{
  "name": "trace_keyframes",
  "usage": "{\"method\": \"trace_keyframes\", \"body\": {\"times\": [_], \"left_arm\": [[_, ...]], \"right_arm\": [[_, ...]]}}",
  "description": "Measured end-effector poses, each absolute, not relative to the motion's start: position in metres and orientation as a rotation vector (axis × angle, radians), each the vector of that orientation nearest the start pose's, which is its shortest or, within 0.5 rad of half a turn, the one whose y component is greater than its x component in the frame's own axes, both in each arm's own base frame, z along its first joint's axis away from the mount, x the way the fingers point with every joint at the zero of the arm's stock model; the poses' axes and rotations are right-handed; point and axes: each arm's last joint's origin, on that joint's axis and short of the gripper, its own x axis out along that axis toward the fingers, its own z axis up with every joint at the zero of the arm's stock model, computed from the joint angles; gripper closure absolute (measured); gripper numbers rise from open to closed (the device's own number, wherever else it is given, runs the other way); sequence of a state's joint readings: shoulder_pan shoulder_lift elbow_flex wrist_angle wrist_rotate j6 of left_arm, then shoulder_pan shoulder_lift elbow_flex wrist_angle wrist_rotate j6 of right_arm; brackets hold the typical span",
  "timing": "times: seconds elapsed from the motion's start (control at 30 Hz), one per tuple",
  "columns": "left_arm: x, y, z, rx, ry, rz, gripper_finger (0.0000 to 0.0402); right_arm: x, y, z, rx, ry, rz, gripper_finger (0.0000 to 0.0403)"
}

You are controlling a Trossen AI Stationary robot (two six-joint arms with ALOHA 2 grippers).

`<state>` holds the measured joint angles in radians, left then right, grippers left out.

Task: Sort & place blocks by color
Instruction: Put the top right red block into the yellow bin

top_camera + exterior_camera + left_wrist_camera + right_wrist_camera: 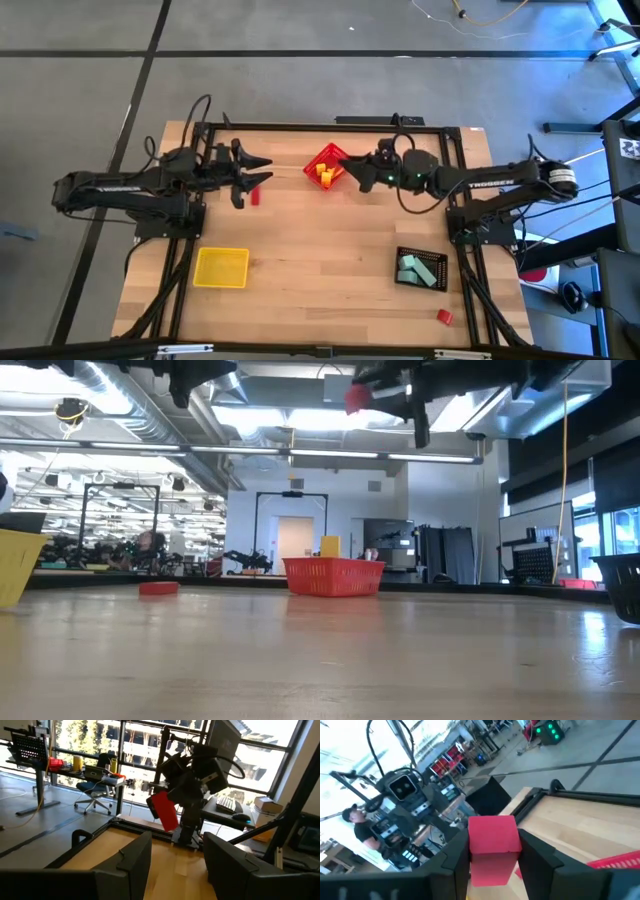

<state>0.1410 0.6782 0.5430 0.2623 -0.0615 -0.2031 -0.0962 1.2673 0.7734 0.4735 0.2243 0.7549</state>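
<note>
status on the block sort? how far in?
Done: mint blocks sit in the black bin.

In hand: the right gripper holds a red block over the red bin, which wrongly holds yellow blocks.

Left: a red block below the open left gripper, another at the table edge; the yellow bin looks empty.

Pale, matt wood-grain tabletop (pixel 320 250) — smooth; red bin (pixel 333 576) — latticed plastic; red block (pixel 492 836) — matt, smooth-faced; black gripper fingers (pixel 540 855) — matt.
</note>
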Motion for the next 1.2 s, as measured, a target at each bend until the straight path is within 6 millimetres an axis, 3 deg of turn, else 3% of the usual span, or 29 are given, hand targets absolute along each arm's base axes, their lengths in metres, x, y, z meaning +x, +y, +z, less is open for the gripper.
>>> {"method": "trace_keyframes", "body": {"times": [0.23, 0.5, 0.63, 0.93, 1.2], "left_arm": [[0.181, 0.026, 0.300, -0.342, -0.141, 0.133, 0.0233], [0.230, 0.026, 0.290, -0.434, -0.062, 0.025, 0.0233], [0.248, 0.023, 0.294, -0.434, -0.032, -0.046, 0.0230], [0.265, 0.019, 0.297, -0.503, -0.006, -0.093, 0.0223], [0.267, 0.018, 0.295, -0.516, -0.005, -0.073, 0.0223]], "right_arm": [[0.290, -0.025, 0.298, 0.669, -0.220, -0.235, 0.0272], [0.324, -0.017, 0.311, 0.534, -0.139, 0.003, 0.0272], [0.338, -0.015, 0.309, 0.509, -0.012, 0.055, 0.0272], [0.343, -0.008, 0.313, 0.465, 0.019, 0.072, 0.0272], [0.343, -0.006, 0.314, 0.465, 0.017, 0.073, 0.0272]]}}
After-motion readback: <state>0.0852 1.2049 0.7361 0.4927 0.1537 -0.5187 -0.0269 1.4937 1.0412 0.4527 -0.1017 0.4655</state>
